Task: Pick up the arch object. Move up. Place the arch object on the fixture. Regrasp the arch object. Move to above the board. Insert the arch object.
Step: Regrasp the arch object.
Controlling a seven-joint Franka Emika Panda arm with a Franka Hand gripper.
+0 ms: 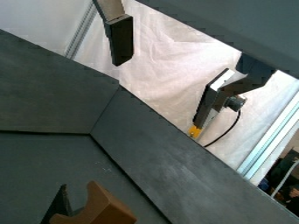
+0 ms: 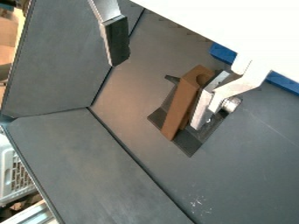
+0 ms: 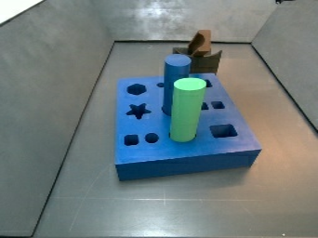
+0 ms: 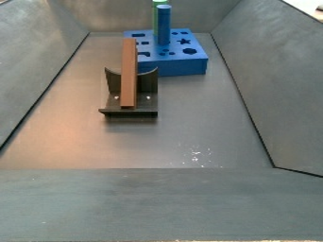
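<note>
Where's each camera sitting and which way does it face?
Wrist view: on the arm, looking down past the open tool at the brown wooden arch block.
Wrist view: same mount, tool over the arch block on the dark fixture.
Side view: near the blue holed board, facing the fixture; no robot.
Side view: opposite end, fixture nearest; no robot.
All share the arch block.

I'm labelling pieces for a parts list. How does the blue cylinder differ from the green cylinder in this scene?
The blue cylinder is dark blue, matching the board; the green cylinder is bright green and stands out. In a side view the blue one stands farther back, partly hidden behind the green one, which stands nearer the camera. Both stand upright in the board. The hand is off both, above the arch object.
</note>
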